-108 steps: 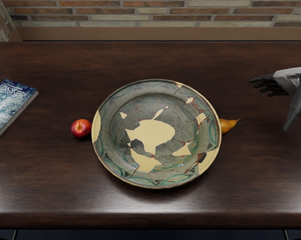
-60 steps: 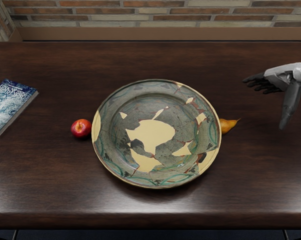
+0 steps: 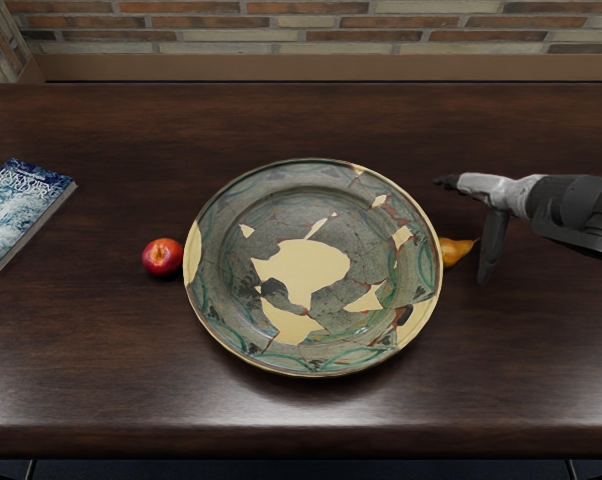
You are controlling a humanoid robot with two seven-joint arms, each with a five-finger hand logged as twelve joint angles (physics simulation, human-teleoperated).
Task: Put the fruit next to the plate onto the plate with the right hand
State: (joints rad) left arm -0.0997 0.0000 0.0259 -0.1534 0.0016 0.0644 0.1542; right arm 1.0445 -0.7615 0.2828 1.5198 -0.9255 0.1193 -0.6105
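Observation:
A large patterned plate (image 3: 213, 290) lies in the middle of the dark table. A yellow-orange pear (image 3: 455, 250) lies against the plate's right rim, partly hidden behind it. A red apple (image 3: 162, 256) sits just off the plate's left rim. My right hand (image 3: 471, 205) reaches in from the right edge and hovers just above and right of the pear. Its fingers are spread, with the thumb (image 3: 490, 252) pointing down beside the pear, and it holds nothing. The left arm is out of view.
A blue-and-white book (image 3: 16, 210) lies at the table's left edge. A brick wall runs behind the table's far edge. Bare dark wood (image 3: 301, 120) stretches behind the plate.
My right hand has travelled left and down from the right edge toward the pear, turning so the fingers point left. Pear, apple and plate have not moved.

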